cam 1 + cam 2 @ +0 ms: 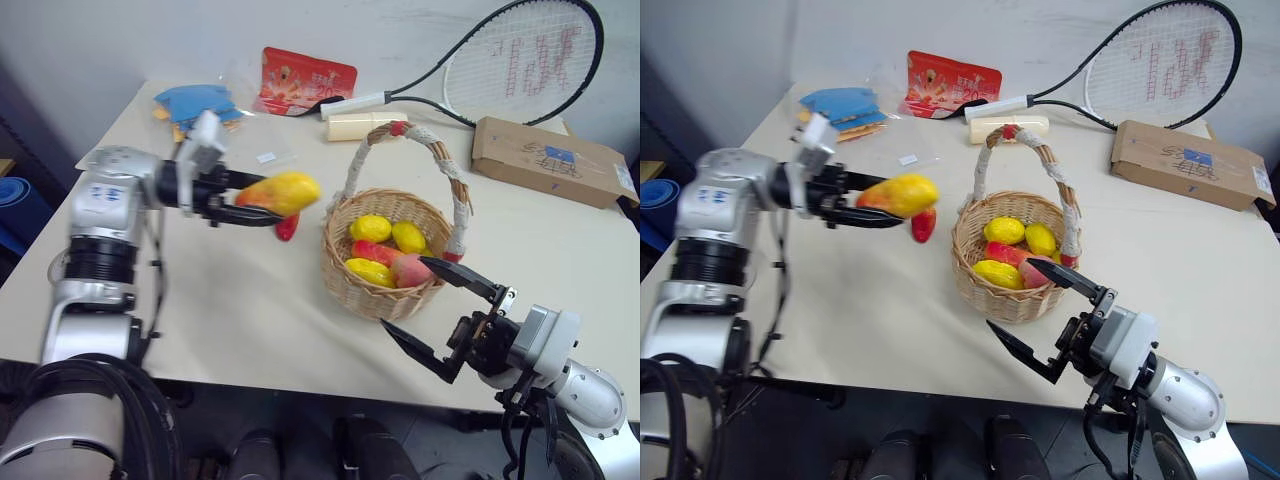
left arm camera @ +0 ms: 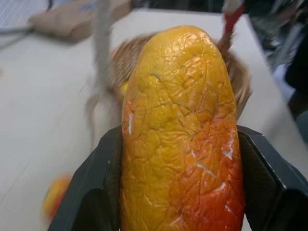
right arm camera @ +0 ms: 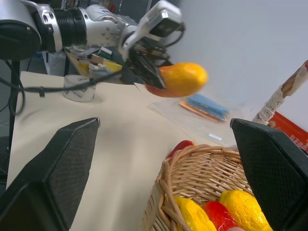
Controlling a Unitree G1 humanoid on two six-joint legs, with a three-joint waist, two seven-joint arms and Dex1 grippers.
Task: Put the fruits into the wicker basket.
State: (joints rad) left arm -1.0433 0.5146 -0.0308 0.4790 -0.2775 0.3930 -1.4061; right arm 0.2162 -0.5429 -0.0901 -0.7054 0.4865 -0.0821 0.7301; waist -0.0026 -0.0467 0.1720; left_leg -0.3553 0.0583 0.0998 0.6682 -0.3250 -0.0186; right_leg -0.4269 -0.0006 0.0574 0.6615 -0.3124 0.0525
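My left gripper (image 1: 268, 203) is shut on the yellow-orange mango (image 1: 282, 191) and holds it in the air, left of the wicker basket (image 1: 345, 268). Seen from the left wrist, the mango (image 2: 180, 134) sits between both black fingers, its tip towards the basket. A small red fruit (image 1: 287, 229) lies on the table just below the mango. The basket holds several fruits, yellow ones (image 1: 370, 228) and a pink-red one (image 1: 408, 270). My right gripper (image 1: 403, 292) stands open at the basket's near side, fingers spread wide with nothing between them.
A tennis racket (image 1: 520, 60) and a cardboard box (image 1: 550, 158) lie at the back right. A cream cylinder (image 1: 365, 125), a red packet (image 1: 305, 80) and blue items (image 1: 195, 103) sit at the back. A tape roll (image 3: 79, 88) is at the table's left.
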